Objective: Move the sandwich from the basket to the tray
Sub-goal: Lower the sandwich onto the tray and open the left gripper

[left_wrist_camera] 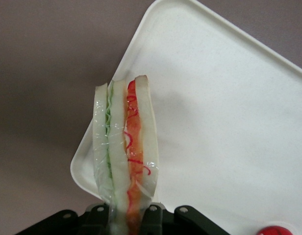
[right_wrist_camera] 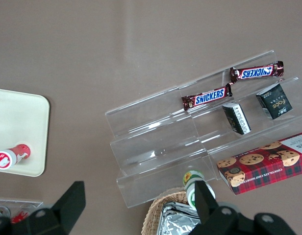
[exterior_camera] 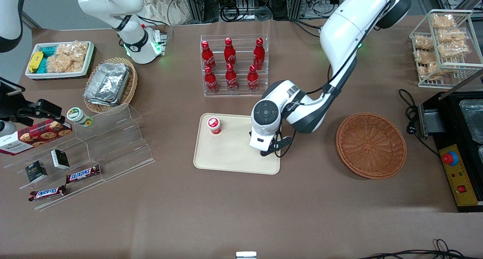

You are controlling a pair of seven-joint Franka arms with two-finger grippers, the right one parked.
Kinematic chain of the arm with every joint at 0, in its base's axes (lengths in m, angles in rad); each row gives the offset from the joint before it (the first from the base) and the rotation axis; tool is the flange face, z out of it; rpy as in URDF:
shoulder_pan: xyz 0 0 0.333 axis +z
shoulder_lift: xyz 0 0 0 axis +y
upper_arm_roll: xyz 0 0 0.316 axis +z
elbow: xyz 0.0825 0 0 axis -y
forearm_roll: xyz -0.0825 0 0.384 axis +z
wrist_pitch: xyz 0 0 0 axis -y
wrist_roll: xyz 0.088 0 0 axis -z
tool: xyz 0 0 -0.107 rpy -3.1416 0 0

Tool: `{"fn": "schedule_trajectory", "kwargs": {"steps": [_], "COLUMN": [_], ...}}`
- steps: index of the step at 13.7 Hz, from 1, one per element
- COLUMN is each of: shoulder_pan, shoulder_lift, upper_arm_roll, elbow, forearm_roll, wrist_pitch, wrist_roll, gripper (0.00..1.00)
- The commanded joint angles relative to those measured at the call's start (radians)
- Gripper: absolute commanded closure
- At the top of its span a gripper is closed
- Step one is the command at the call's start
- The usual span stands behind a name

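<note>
On the flat rectangular cream-beige plastic tray (exterior_camera: 226, 153), a small red-capped cup (exterior_camera: 214, 125) stands in the corner nearest the rack of red cola bottles (exterior_camera: 231, 65). The working arm's hand (exterior_camera: 269, 147) hangs above the tray's edge on the side toward the round reddish-brown woven wicker basket (exterior_camera: 371, 145), which shows only bare weave inside. In the wrist view the hand (left_wrist_camera: 129, 215) is clenched on the wedge-shaped white-bread sandwich (left_wrist_camera: 125, 152), gripping it at one end so that the slices and the orange-red and green filling stand edge-on over a rounded corner of the tray (left_wrist_camera: 229, 122), with brown worktop (left_wrist_camera: 43, 73) showing beside it.

The step in hand looks like the set-down, and the carry seems nearly complete. To do it well, I would judge that the sandwich should be brought a little farther in over the tray's flat middle, since it now hovers about the rim and part of it may overhang the worktop. Lower it gently until the bread meets the surface before letting go; released from height, a soft wedge held by one end would likely topple or bounce. Keep well apart from the red-capped cup, and pull straight up afterwards so the plastic wrap does not drag with the fingers
</note>
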Motion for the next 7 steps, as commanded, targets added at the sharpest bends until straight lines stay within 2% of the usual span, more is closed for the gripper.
{"fn": "schedule_trajectory", "kwargs": {"steps": [1, 2, 3, 4, 5, 6, 7], "shoulder_pan": [-0.019, -0.019, -0.017, -0.017, -0.019, -0.019, -0.017], "shoulder_lift": [0.043, 0.048, 0.054, 0.051, 0.046, 0.037, 0.013], "upper_arm_roll": [0.009, 0.009, 0.009, 0.009, 0.009, 0.009, 0.009], "elbow": [0.031, 0.029, 0.029, 0.029, 0.031, 0.032, 0.031], "forearm_roll": [0.040, 0.043, 0.051, 0.051, 0.052, 0.052, 0.057], "wrist_pitch": [0.034, 0.051, 0.051, 0.051, 0.051, 0.043, 0.040], "wrist_roll": [-0.034, -0.032, -0.032, -0.034, -0.038, -0.064, -0.114], "gripper": [0.99, 0.91, 0.76, 0.54, 0.08, 0.00, 0.00]}}
